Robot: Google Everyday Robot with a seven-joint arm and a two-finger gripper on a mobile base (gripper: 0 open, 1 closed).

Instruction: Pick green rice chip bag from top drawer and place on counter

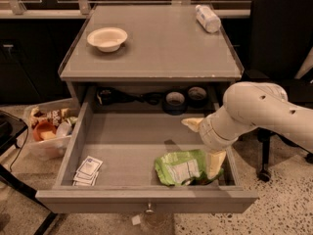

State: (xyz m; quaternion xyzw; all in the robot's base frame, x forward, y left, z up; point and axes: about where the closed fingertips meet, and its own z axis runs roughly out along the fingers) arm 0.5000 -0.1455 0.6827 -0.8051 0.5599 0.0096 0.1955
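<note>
The green rice chip bag (pixel 182 168) lies crumpled in the front right of the open top drawer (pixel 146 199), its white label panel facing up. My gripper (pixel 203 145) hangs inside the drawer at the bag's right edge, open. One cream finger (pixel 192 124) points left above the drawer floor. The other finger (pixel 215 164) points down and touches the bag's right side. The bag is not held. The grey counter (pixel 161 43) is above the drawer.
A cream bowl (pixel 107 37) sits on the counter's left and a plastic bottle (pixel 207 17) lies at its back right. Small white packets (pixel 88 171) lie front left in the drawer. Tape rolls (pixel 175 101) sit at its back. A cluttered bin (pixel 49 130) stands left, an office chair (pixel 281 38) right.
</note>
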